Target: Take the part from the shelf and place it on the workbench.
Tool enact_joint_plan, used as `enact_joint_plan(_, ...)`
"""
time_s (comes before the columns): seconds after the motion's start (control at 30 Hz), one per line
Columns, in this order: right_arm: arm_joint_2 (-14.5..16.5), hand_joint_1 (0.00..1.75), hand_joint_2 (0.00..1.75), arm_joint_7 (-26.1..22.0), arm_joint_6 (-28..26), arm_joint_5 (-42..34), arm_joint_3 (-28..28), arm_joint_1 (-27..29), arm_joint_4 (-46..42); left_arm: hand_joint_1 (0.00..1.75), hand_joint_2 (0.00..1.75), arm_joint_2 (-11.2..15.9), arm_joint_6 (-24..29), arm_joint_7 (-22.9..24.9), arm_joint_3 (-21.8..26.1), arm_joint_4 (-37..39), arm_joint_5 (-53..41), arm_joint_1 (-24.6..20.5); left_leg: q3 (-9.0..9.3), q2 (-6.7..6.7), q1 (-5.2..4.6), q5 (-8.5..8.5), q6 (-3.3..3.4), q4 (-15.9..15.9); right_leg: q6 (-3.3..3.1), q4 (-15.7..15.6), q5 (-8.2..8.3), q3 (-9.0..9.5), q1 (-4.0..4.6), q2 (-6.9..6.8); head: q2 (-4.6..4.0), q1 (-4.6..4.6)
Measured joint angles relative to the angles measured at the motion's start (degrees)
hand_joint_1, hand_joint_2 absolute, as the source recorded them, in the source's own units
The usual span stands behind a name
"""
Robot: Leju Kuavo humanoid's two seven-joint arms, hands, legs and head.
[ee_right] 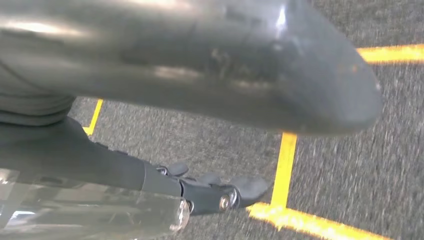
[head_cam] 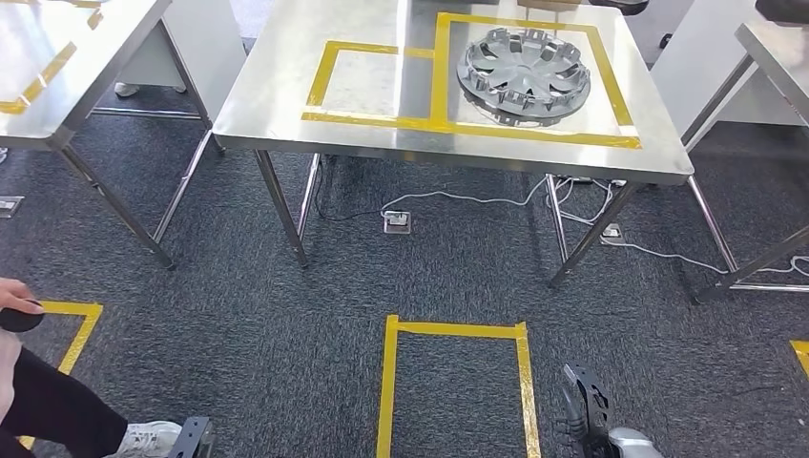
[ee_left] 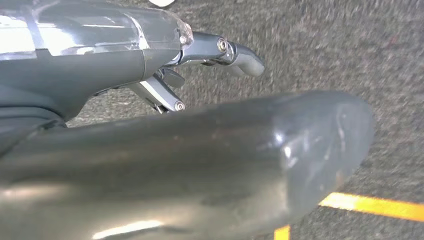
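The part, a grey wheel cover (head_cam: 524, 74), lies flat on the steel workbench (head_cam: 286, 86), inside the larger yellow-taped square on its right half. Both my arms hang low over the carpet, well short of the bench. My left hand (head_cam: 194, 440) peeks in at the lower edge; in the left wrist view its thumb (ee_left: 210, 165) and dark fingers (ee_left: 235, 55) are spread with nothing between them. My right hand (head_cam: 590, 408) hangs beside the floor square, and in the right wrist view its fingers (ee_right: 220, 190) are extended and hold nothing.
A yellow tape square (head_cam: 456, 386) marks the carpet ahead of me. Cables and floor sockets (head_cam: 397, 221) lie under the bench. Other steel tables stand at left (head_cam: 57, 86) and right (head_cam: 777, 48). A person's leg and white shoe (head_cam: 143, 439) are at lower left.
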Motion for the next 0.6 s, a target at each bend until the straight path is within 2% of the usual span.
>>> enact_joint_plan(0.07,-0.19,0.0,0.0,0.0,-0.09,-0.25,0.39,-0.19,-0.23,0.0,0.0,-0.03,0.02,-0.08,-0.03,0.02,0.1,0.0,-0.19,0.08,-0.01,0.03,-0.62,-0.11,-0.22,-1.68,0.44,0.43,-0.1,-0.11,0.0,0.46)
enact_joint_plan(0.1,-0.18,0.0,0.0,0.0,-0.09,-0.33,0.56,-0.28,-0.39,0.0,0.0,-0.06,0.04,-0.12,-0.05,0.02,0.11,-0.06,-0.61,-0.01,-0.06,-0.68,-0.9,0.6,-0.32,-2.69,0.79,0.75,-0.28,-0.18,0.0,0.39)
enact_joint_plan(0.13,-0.11,0.0,0.0,0.0,-0.08,-0.36,0.79,-0.33,-0.54,0.0,0.0,-0.1,0.05,-0.16,-0.07,0.02,0.11,-0.14,-1.47,-0.16,-0.08,-1.95,-1.18,2.34,-0.37,-3.57,1.12,1.0,-0.52,-0.25,0.0,0.17)
enact_joint_plan(0.2,0.03,0.0,0.0,0.01,-0.19,-0.61,1.31,-0.23,-0.66,0.0,0.0,-0.12,0.08,-0.15,-0.08,0.03,0.11,-0.19,-4.59,-0.45,0.22,-5.44,-1.76,8.84,-0.39,-3.84,1.48,0.83,-0.71,-0.34,0.0,-0.6)
enact_joint_plan(0.23,0.1,0.0,0.0,0.02,-0.29,-0.89,1.53,-0.11,-0.64,0.0,0.0,-0.11,0.09,-0.1,-0.09,0.05,0.13,-0.13,-6.14,-0.49,0.38,-6.56,-2.07,12.01,-0.36,-3.63,1.47,0.6,-0.74,-0.38,0.0,-0.94)
enact_joint_plan(0.27,0.19,0.0,0.0,0.02,-0.42,-1.23,1.72,0.01,-0.63,0.0,0.0,-0.1,0.09,-0.03,-0.1,0.06,0.14,-0.03,-7.05,-0.5,0.54,-6.73,-2.36,13.79,-0.29,-3.32,1.42,0.38,-0.78,-0.41,0.0,-1.25)
enact_joint_plan(0.3,0.26,0.0,0.0,0.02,-0.53,-1.59,1.92,0.1,-0.63,0.0,0.0,-0.09,0.09,0.04,-0.11,0.09,0.16,0.04,-6.99,-0.47,0.69,-5.85,-2.62,13.6,-0.14,-2.95,1.31,0.16,-0.85,-0.42,0.0,-1.53)
enact_joint_plan(0.33,0.3,0.0,0.0,-0.01,-0.59,-1.91,2.14,0.14,-0.62,0.0,0.0,-0.07,0.08,0.08,-0.13,0.1,0.19,0.05,-5.82,-0.6,0.87,-4.06,-2.86,11.29,0.11,-2.47,1.15,-0.05,-0.96,-0.24,0.0,-1.78)
enact_joint_plan(0.4,0.22,0.0,0.0,-0.2,-0.72,-2.59,2.71,0.13,-0.62,0.0,0.0,0.01,0.05,0.1,-0.15,0.11,0.24,0.04,-2.35,-2.49,1.28,-1.14,-3.1,4.7,0.95,-1.12,0.6,-0.71,-1.16,0.24,0.0,-2.31)
enact_joint_plan(0.47,0.02,0.0,0.0,-0.49,-0.87,-3.39,3.22,0.09,-0.61,0.0,0.0,0.17,-0.13,0.0,-0.17,0.13,0.32,0.17,-0.73,-4.12,1.38,-0.52,-2.51,1.54,1.78,-0.04,0.32,-1.52,-1.24,0.85,0.0,-2.46)
enact_joint_plan(0.5,-0.13,0.0,0.0,-0.6,-0.96,-3.85,3.44,0.12,-0.6,0.0,0.0,0.25,-0.28,-0.11,-0.2,0.16,0.4,0.28,-0.75,-4.09,1.25,-0.6,-2.03,1.55,2.11,0.15,0.39,-1.81,-1.28,1.15,0.0,-2.44)
enact_joint_plan(0.57,-0.38,0.0,0.0,-0.74,-1.16,-4.82,4.03,0.28,-0.58,0.0,0.0,0.33,-0.51,-0.32,-0.29,0.22,0.6,0.37,-0.97,-3.05,1.3,-0.27,-1.19,1.51,2.63,0.36,0.45,-2.12,-1.41,1.68,0.0,-2.19)
enact_joint_plan(0.6,-0.51,0.0,0.0,-0.76,-1.31,-5.27,4.32,0.33,-0.58,0.0,0.0,0.33,-0.51,-0.33,-0.33,0.25,0.67,0.31,-1.03,-2.48,1.4,-0.13,-0.83,1.44,2.94,1.13,-0.16,-2.54,-1.46,1.61,0.0,-2.05)
